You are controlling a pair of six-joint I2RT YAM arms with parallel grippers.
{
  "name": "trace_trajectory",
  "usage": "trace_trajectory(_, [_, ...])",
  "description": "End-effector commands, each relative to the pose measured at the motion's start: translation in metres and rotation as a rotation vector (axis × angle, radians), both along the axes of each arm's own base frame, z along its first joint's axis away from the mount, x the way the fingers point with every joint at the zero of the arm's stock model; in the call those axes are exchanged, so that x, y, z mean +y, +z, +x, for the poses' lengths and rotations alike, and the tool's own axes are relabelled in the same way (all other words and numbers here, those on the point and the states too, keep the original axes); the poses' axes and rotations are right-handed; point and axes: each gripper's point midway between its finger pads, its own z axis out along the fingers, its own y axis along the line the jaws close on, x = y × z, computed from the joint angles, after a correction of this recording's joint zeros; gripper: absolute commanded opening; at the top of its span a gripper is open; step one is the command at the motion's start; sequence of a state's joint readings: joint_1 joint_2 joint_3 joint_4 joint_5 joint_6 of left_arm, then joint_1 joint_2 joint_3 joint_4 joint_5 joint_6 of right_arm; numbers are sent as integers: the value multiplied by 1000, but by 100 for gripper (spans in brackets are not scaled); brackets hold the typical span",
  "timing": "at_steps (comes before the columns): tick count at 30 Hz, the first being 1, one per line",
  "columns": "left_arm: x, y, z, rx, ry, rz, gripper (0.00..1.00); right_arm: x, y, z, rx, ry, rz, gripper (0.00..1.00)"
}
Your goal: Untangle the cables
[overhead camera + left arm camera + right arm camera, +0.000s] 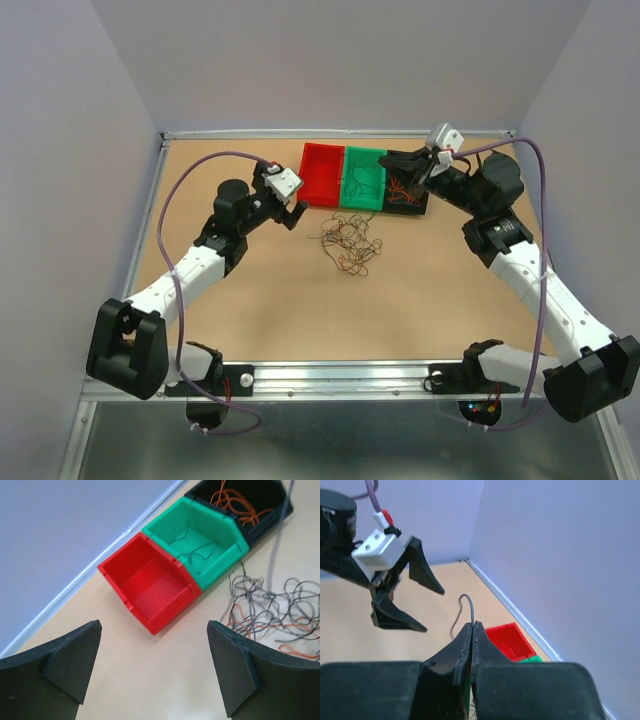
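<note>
Top view: tangled cables [346,243] are logged loose on the table [250,300], near a red bin [322,175], green bin [365,180] and black bin [400,207] (set touching, in a row). The right gripper [420,168] is held over the black bin.
Left wrist view: the left gripper [154,630] is spread wide, nothing gripped.
Right wrist view: the right jaws are pressed together, clamped on one dark strand [470,605].

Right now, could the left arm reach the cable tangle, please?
Probably yes: the open left claw hangs beside the tangle, bare table between them, and the right claw, shut on a cable, is at the black bin.
</note>
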State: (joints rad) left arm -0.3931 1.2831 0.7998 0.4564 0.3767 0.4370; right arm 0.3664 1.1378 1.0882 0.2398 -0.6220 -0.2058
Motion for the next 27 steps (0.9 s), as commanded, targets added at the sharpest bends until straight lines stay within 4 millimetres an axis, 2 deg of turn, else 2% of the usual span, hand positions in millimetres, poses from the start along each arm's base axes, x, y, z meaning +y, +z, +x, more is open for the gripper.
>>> trace_trajectory(1, [-18,44,-8,-100,-75,-162,99,-6,59,-7,-80,-9,215,1])
trace_trajectory(2, [-21,60,-4,-131,-80,-195,99,-10,65,-1,-78,-42,236,1])
trace_trajectory(3, [-27,60,-1,-111,-98,-218,99,-12,73,1,-85,-62,242,1])
trace_trajectory(4, [-30,65,3,-111,-103,-227,99,-15,73,4,-83,-81,246,0])
trace_trajectory(5, [-33,77,9,-131,-104,-244,99,-18,72,10,-79,-113,254,1])
trace_trajectory(7, [-35,74,19,-110,-81,-279,99,-22,68,16,-59,-147,273,0])
trace_trajectory(8, [-35,83,21,-140,-80,-323,99,-27,64,22,-23,-188,310,1])
trace_trajectory(10, [-38,68,13,-110,-100,-373,99,-33,60,24,31,-216,375,1])
trace_trajectory(11, [-40,60,6,-91,-124,-392,99,-36,42,27,78,-242,381,1])
trace_trajectory(12, [-43,62,-1,-87,-132,-405,99,-39,46,18,78,-229,425,1])
trace_trajectory(15, [-48,72,-15,-87,-142,-442,99,-34,26,2,140,-143,486,0])
trace_trajectory(17, [-47,74,-20,-83,-134,-459,99,-24,20,-6,179,-65,475,1])
trace_trajectory(20, [-46,81,-27,-118,-132,-478,99,-23,22,-5,234,-30,501,1])
trace_trajectory(23, [-48,71,-27,-121,-134,-468,99,-30,24,-8,209,-45,498,1])
trace_trajectory(26, [-66,56,-27,-82,-177,-447,98,-35,29,-13,205,-35,505,1])
trace_trajectory(27, [-71,49,-21,-72,-169,-436,98,-37,31,-13,212,-31,512,1])
